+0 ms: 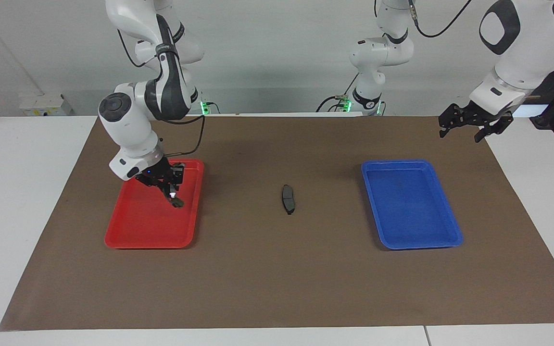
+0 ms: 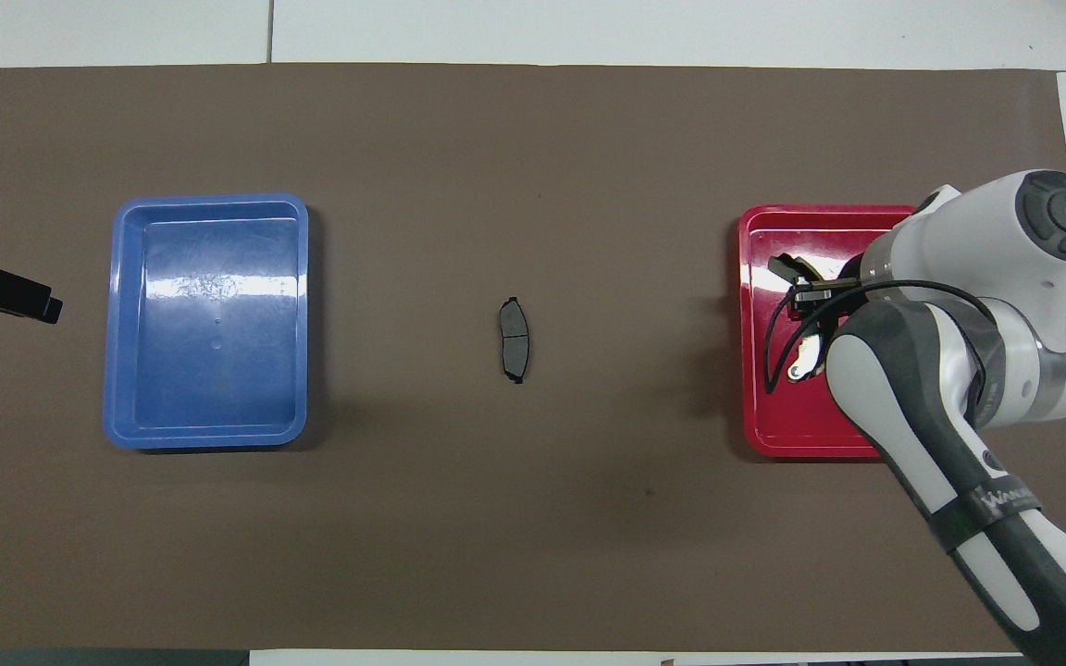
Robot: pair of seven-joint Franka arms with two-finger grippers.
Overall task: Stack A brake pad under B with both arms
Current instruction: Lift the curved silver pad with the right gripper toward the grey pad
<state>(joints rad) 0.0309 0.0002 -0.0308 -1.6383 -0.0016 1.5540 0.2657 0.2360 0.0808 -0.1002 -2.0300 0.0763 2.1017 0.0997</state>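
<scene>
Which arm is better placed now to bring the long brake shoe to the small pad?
The right arm. Its gripper holds the brake shoe above the red tray. The left gripper waits near the blue tray, away from the small pad.

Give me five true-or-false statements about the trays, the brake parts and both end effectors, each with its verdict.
1. The small brake pad lies on the brown mat between the two trays. True.
2. The blue tray holds the small brake pad. False: nothing shows in the blue tray; the pad lies on the mat.
3. The right end effector is over the red tray. True.
4. The longer brake shoe sits on top of the small pad. False: it is at the right end effector, over the red tray, apart from the pad.
5. The left end effector is reaching into the blue tray. False: it waits in the air at the left arm's end of the table, outside the tray.
</scene>
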